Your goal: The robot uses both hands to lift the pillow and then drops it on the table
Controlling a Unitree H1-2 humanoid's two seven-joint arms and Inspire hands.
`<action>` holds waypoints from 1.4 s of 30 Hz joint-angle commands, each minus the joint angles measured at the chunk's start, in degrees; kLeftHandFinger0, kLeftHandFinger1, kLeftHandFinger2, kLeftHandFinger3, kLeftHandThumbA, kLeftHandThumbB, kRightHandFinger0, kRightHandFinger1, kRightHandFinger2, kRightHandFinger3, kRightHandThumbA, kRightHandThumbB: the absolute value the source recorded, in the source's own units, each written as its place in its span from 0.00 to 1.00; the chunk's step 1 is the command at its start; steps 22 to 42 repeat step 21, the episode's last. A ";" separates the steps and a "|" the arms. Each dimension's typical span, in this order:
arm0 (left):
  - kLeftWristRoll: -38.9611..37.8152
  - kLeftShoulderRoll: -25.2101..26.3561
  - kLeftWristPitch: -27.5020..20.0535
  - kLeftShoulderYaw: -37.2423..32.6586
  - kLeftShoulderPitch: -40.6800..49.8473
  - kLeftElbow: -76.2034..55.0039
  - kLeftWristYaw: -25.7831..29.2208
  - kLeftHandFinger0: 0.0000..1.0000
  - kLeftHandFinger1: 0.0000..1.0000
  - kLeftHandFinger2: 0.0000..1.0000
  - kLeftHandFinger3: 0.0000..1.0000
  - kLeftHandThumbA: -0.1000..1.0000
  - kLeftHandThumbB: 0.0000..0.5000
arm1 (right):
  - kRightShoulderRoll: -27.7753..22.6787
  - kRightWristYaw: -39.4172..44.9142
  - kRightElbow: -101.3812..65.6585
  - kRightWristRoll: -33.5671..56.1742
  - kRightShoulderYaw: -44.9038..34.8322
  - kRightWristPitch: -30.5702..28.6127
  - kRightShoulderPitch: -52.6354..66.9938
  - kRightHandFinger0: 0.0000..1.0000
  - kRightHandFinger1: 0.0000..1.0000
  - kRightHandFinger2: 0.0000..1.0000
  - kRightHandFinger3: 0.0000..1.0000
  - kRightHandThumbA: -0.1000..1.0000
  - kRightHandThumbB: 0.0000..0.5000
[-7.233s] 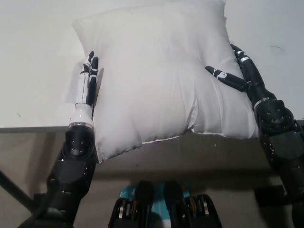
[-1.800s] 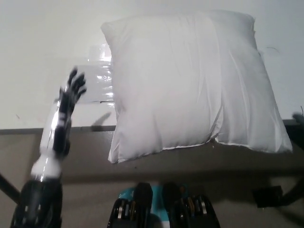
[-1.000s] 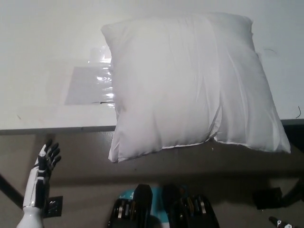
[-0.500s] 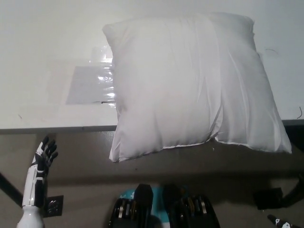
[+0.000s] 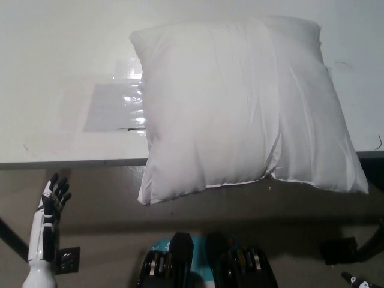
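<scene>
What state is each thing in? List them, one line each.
pillow: lying flat on the table, held by nothing, its near edge overhanging the table's front edge.
table: bears the pillow.
clear plastic sheet: flat on the table, beside the pillow's left edge.
left hand: open, empty, below the table edge.
right hand: not in view.

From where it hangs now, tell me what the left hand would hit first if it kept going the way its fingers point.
Probably the near edge of the table: the left hand points up toward it, below the tabletop. Depth is unclear.
</scene>
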 commanded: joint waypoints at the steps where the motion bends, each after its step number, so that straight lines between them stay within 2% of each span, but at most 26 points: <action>1: -0.14 0.62 -2.56 0.83 -1.13 -0.99 -0.80 1.00 1.00 1.00 1.00 1.00 0.57 | -1.11 -2.22 -0.45 -0.91 -0.07 -3.15 -0.48 1.00 1.00 1.00 1.00 1.00 0.54; 6: 0.07 0.83 -2.56 0.96 -1.43 -0.64 -0.83 1.00 1.00 1.00 1.00 1.00 0.54 | -0.84 -1.58 -0.59 -0.60 -0.26 -3.15 -0.34 1.00 1.00 1.00 1.00 1.00 0.54; 8: 0.60 0.80 -2.56 0.96 -1.19 -0.62 -0.46 1.00 1.00 1.00 1.00 1.00 0.56 | -0.92 -1.56 -0.71 -0.77 -0.31 -3.15 -0.12 1.00 1.00 1.00 1.00 1.00 0.54; 9: 0.64 0.78 -2.56 0.98 -1.14 -0.59 -0.40 1.00 1.00 1.00 1.00 1.00 0.64 | -1.00 -1.76 -0.61 -0.99 -0.24 -3.15 -0.15 1.00 1.00 1.00 1.00 1.00 0.55; 10: 0.64 0.77 -2.56 1.01 -1.10 -0.61 -0.39 1.00 1.00 1.00 1.00 1.00 0.65 | -1.01 -1.77 -0.61 -1.02 -0.22 -3.15 -0.17 1.00 1.00 1.00 1.00 1.00 0.55; 11: 0.35 0.69 -2.56 0.99 -1.06 -0.91 -0.65 1.00 1.00 1.00 1.00 1.00 0.61 | -1.07 -1.85 -0.55 -1.10 -0.26 -3.15 -0.22 1.00 1.00 1.00 1.00 1.00 0.54; 15: 0.23 0.57 -2.56 1.05 -1.01 -1.22 -0.79 1.00 1.00 1.00 1.00 1.00 0.63 | -1.16 -2.21 -0.40 -1.17 -0.18 -3.15 -0.32 1.00 1.00 1.00 1.00 1.00 0.52; 17: 0.09 0.56 -2.56 1.08 -1.00 -1.35 -1.01 1.00 1.00 1.00 1.00 1.00 0.58 | -1.23 -2.25 -0.31 -1.23 -0.17 -3.15 -0.30 1.00 1.00 1.00 1.00 1.00 0.52; 42: 0.54 0.51 -2.56 1.12 -1.06 -1.31 -0.59 1.00 1.00 1.00 1.00 1.00 0.59 | -1.33 -2.36 -0.36 -1.75 -0.30 -3.15 -0.52 1.00 1.00 1.00 1.00 1.00 0.53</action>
